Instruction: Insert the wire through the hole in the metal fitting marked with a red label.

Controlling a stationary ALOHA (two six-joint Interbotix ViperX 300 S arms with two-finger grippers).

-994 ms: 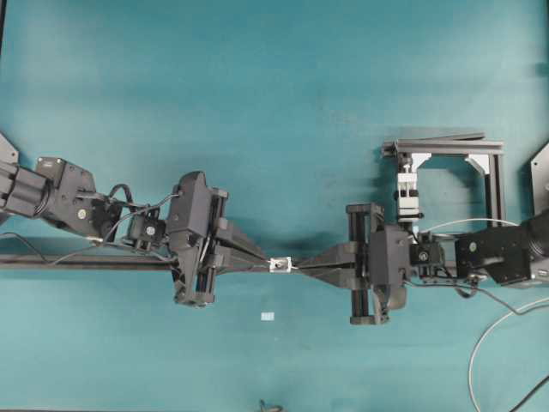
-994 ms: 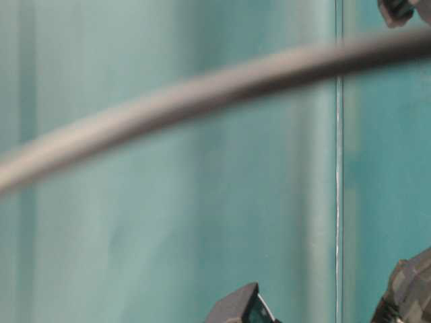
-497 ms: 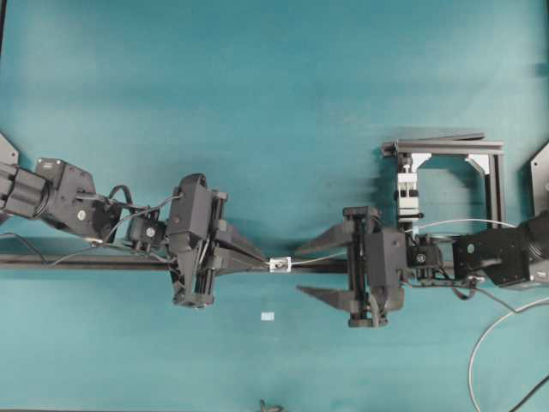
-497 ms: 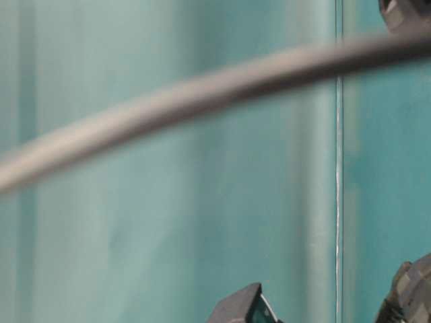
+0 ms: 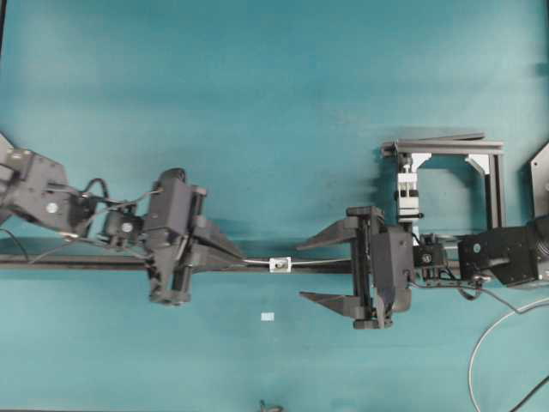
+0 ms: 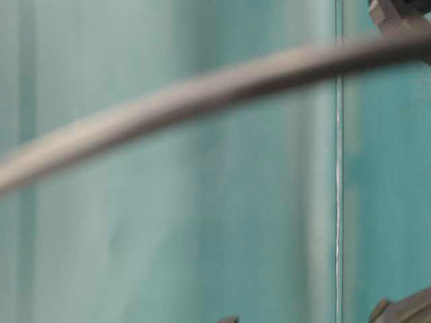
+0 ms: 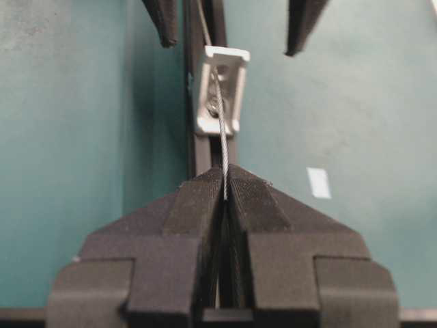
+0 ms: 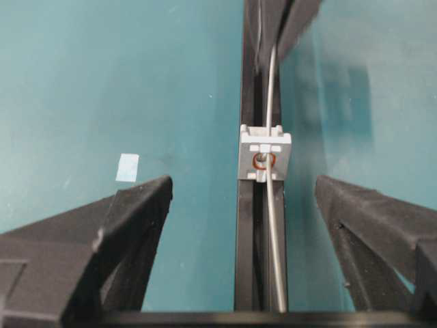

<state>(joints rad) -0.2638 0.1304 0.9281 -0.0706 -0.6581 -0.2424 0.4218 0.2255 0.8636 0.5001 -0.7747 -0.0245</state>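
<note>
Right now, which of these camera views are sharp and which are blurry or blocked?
Overhead: evenly lit and sharp, with soft shadows under both arms. Table-level: nearly useless, a thick blurred cable crosses close to the lens. Left wrist: metal fitting and wire crisp, gripper slightly soft. Right wrist: fitting sharp, near fingers soft.

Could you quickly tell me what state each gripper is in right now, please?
Left gripper: closed on the wire.
Right gripper: open, holding nothing, fingers either side of the wire.

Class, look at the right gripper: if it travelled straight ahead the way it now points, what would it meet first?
Probably the metal fitting on the dark rail, with the wire threaded through it; both lie between the right gripper's open jaws. Depth is unclear.
</note>
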